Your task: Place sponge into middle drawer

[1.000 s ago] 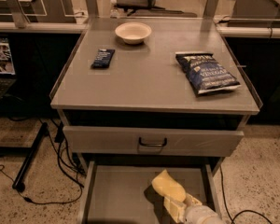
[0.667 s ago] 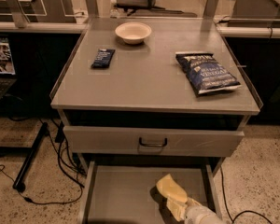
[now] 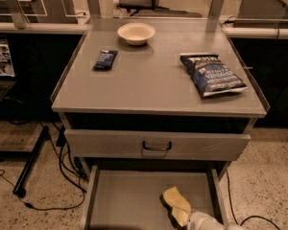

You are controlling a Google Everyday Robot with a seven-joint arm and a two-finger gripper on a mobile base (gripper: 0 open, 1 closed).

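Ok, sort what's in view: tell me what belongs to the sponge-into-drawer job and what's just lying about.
Job in hand:
sponge, over the floor of the pulled-out middle drawer
gripper, at the sponge's near end, by the bottom edge of the view

Lying about, all on the tabletop:
bowl
dark packet
chip bag

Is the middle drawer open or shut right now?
Open: the middle drawer is pulled out, bare floor showing; the sponge and the tool are over its right front.

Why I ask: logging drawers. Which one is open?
The middle drawer, pulled out below the handled drawer front; sponge and gripper sit at its front right.
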